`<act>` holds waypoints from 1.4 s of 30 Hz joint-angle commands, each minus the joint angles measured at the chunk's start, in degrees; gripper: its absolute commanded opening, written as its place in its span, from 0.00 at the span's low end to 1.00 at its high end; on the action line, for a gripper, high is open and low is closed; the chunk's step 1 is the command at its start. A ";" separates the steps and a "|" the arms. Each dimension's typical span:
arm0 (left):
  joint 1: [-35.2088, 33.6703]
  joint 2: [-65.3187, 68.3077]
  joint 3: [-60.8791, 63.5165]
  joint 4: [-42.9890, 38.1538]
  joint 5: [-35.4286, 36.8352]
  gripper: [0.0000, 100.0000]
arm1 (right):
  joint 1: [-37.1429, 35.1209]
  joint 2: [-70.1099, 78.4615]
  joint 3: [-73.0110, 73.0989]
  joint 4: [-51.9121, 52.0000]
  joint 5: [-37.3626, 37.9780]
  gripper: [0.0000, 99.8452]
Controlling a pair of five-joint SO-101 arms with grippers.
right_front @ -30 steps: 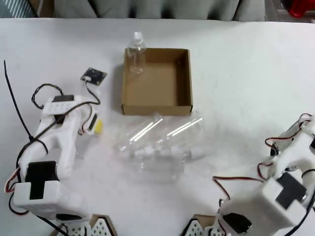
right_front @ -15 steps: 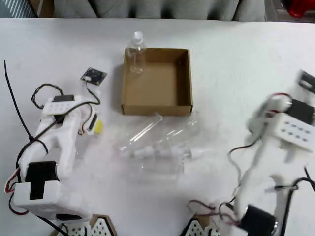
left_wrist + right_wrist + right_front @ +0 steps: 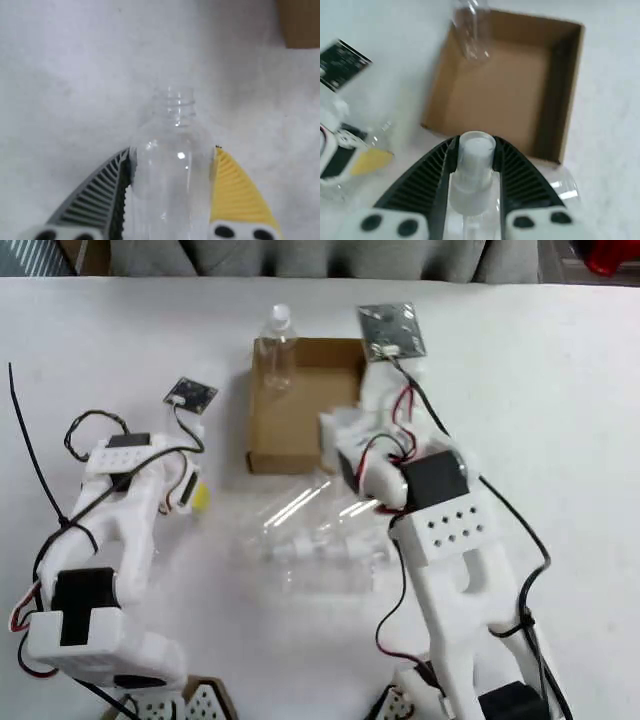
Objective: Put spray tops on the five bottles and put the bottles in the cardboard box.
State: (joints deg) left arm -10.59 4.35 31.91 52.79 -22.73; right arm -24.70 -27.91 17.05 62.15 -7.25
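**Cardboard box (image 3: 290, 410) half covered by the right arm (image 3: 440, 530)**

The arm hides the box's near right corner; a topped bottle (image 3: 277, 340) stands at its far left corner. Whether it is inside or outside is unclear. Loose clear bottles (image 3: 320, 540) lie on the white bench (image 3: 520, 370) in front, their outlines hard to separate. The right tool (image 3: 476, 142) is clenched on a white spray top (image 3: 476, 152); the left tool (image 3: 172, 152) grips a capless bottle (image 3: 173, 125) — base cut off.

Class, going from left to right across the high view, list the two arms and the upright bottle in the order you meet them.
left arm → upright bottle → right arm
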 commanded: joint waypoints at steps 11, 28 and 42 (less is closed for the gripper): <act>1.01 -2.95 -0.35 -1.32 -0.88 0.02 | -11.12 -1.10 -0.62 -39.78 0.70 0.02; 0.22 -8.04 1.05 -0.35 4.31 0.02 | -9.89 -11.82 1.23 -42.51 0.70 0.02; -1.54 -41.45 3.87 -0.44 5.27 0.02 | -5.32 -11.91 0.97 -50.07 0.70 0.02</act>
State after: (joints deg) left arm -11.47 -24.92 36.48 52.79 -18.15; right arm -32.00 -38.20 19.16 14.95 -7.25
